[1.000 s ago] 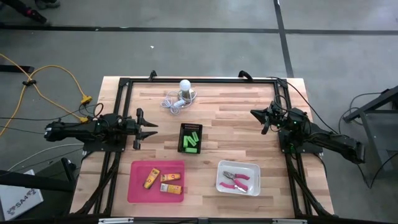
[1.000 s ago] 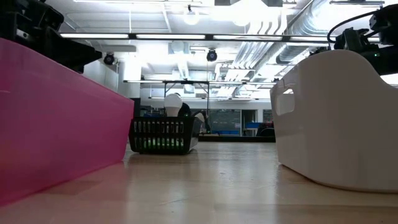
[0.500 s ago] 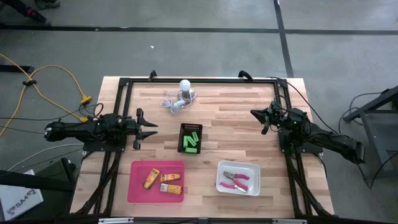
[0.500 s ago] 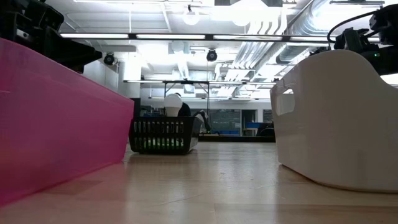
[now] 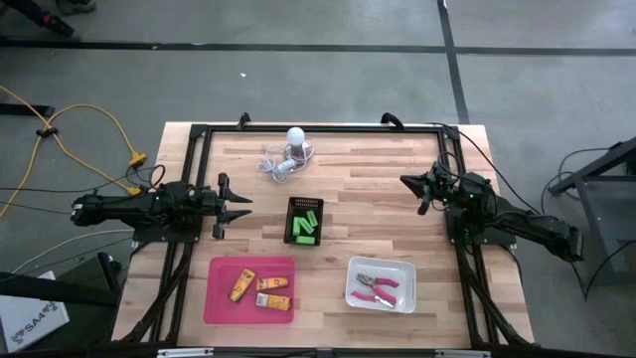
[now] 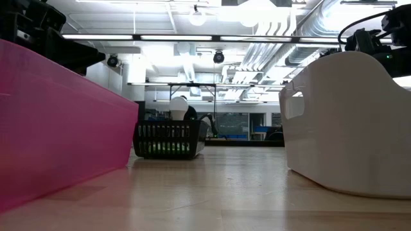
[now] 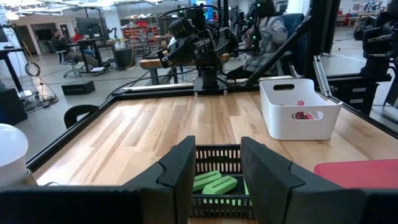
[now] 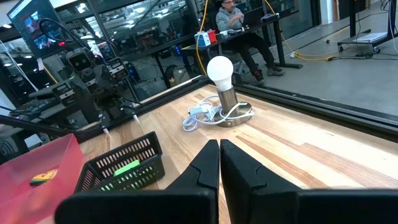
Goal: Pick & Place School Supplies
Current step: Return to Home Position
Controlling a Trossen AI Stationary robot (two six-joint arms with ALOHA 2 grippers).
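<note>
The left jaws, on the left arm [image 5: 149,206], stand open and empty over the bench [image 5: 378,169]. Off to their side, 3 yellow-orange oblong pieces [image 5: 260,288] lie in a pink tray [image 5: 214,298]. Straight ahead of them, short bright-green pieces [image 5: 306,227] lie in a black basket [image 5: 291,221]. Farther on, a pink-handled plier tool [image 5: 378,289] lies in a white bin [image 5: 407,273], well apart from the right jaws, closed and empty on the right arm [image 5: 507,221].
</note>
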